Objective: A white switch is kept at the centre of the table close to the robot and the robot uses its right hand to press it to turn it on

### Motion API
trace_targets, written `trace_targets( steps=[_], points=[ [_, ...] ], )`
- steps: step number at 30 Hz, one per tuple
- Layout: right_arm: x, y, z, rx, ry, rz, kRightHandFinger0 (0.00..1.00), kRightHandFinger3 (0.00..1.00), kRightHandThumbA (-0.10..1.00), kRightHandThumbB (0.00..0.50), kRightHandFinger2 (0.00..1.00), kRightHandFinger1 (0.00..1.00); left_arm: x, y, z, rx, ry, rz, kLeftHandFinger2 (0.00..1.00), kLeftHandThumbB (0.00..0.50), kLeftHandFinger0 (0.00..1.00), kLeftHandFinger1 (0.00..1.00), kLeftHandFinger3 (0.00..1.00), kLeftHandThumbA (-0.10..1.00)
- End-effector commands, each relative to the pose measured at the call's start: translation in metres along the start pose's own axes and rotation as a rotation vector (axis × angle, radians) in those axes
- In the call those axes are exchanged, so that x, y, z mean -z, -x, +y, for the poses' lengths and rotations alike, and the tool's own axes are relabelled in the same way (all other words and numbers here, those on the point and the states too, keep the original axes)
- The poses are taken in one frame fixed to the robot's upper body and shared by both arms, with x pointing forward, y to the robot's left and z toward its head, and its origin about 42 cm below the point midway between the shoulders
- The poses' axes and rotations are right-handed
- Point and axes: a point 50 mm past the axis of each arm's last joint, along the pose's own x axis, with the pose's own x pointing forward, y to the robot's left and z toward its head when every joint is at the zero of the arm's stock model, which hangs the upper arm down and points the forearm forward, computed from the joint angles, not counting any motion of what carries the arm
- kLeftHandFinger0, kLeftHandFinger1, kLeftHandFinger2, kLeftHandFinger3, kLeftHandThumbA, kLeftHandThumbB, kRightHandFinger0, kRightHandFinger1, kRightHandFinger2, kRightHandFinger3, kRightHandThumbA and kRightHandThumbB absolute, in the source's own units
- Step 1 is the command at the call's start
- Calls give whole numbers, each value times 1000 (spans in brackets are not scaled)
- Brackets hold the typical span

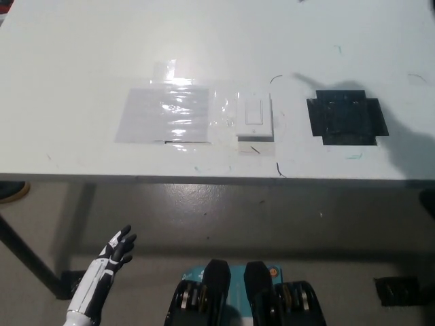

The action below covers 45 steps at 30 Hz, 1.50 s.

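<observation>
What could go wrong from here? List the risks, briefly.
The switch lies near the table's front edge, seemingly held only by clear tape; a hard press might shift it. The right hand is out of view, so an approach could miss and land on the black patch beside it.

Bright overhead light, glare on tape [178, 111], shadow at right
</observation>
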Motion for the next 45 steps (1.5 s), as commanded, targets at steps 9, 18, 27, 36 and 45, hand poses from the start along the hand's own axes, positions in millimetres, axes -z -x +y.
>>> trace_targets(
  steps=[9,18,27,36,45],
  points=[
    [-40,307,-7,419,-125,-529,14,1000,1000,174,48,5,-5,-3,16,4,-15,-36,1000,17,1000,1000,1000,1000],
    [-14,372,87,552,-532,-741,1000,1000,1000,414,1000,1000,-8,-12,17,-1,-16,-48,1000,3,1000,1000,1000,1000],
    [-36,393,234,637,-985,-497,1000,1000,1000,373,1000,1000,-10,-17,19,-1,-33,-69,1000,0,1000,1000,1000,1000],
    [-13,334,351,558,-1184,-83,1000,1000,1000,280,1000,1000,-10,-15,15,5,-26,-70,1000,17,1000,1000,1000,1000],
    [28,292,450,472,-1249,156,1000,1000,1000,303,1000,1000,-9,-12,14,18,-37,-73,1000,15,1000,1000,1000,1000]
  ],
)
